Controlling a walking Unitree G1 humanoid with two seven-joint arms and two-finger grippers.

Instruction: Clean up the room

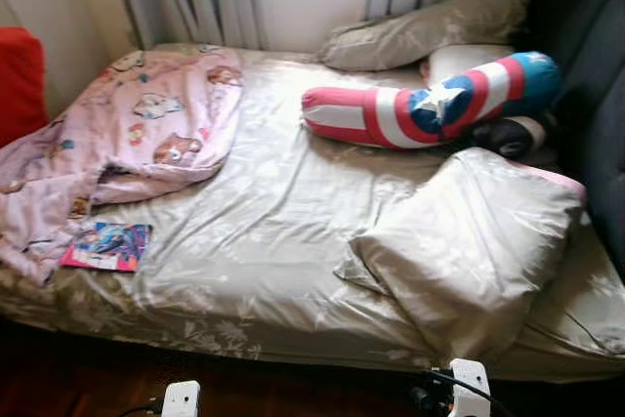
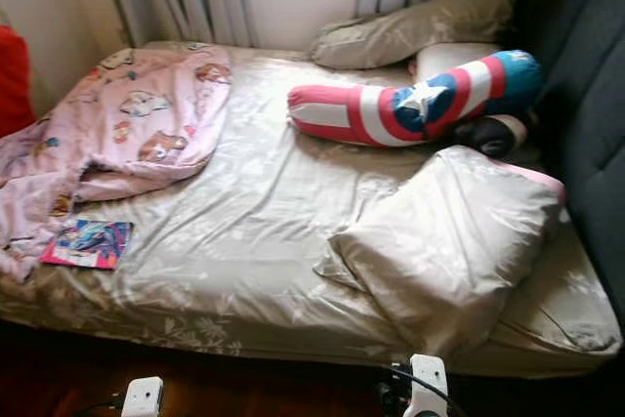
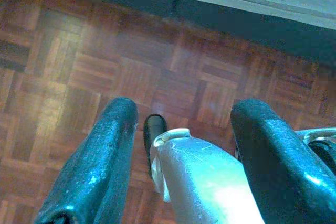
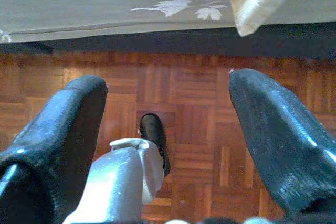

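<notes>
Standing: you face the bed (image 1: pixel 293 241), close enough to reach things.
Left gripper (image 3: pixel 181 145): fingers apart, empty, hanging over the wood floor (image 3: pixel 63 51) because nothing is picked yet.
Right gripper (image 4: pixel 168 129): fingers apart, empty too.
Blanket (image 1: pixel 127 134): pink, bunched in a heap at the left.
Book (image 1: pixel 107 245): lies near the bed's front edge, easy to grab.
Pillow (image 1: pixel 469 251): crooked, on the right.

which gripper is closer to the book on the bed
Left. The book lies on the bed's left part, near its front edge, ahead of the left gripper hanging over the floor. The right gripper hangs below the big pillow, across the bed.
</notes>
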